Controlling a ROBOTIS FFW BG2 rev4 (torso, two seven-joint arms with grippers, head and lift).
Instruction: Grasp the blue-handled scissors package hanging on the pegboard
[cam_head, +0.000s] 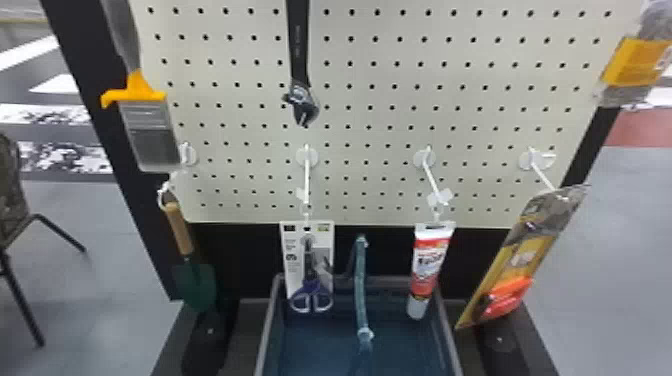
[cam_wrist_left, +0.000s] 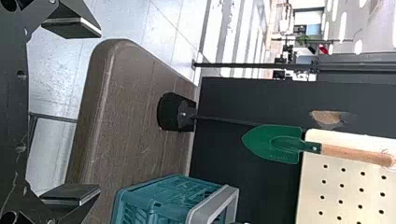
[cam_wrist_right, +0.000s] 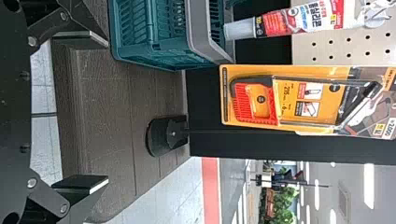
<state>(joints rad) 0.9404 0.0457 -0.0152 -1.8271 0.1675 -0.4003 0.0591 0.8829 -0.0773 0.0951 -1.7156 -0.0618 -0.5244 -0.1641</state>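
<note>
While the blue-handled scissors package (cam_head: 308, 265) hangs ungrasped on its hook (cam_head: 306, 177), left gripper (cam_wrist_left: 100, 111) and right gripper (cam_wrist_right: 108, 111) stand empty, jaws apart; approach and grasp outstanding.

And there's the green garden trowel (cam_wrist_left: 275, 143), blade down, wooden handle (cam_wrist_left: 350, 153) over the pegboard (cam_wrist_left: 309, 186), teal basket (cam_wrist_left: 133, 205) on the brown tabletop (cam_wrist_left: 126, 116), left gripper (cam_wrist_left: 99, 111) spread wide

Bright — ceiling lamps (cam_wrist_right: 369, 185) glowing white — sheen on floor (cam_wrist_left: 135, 28).
</note>
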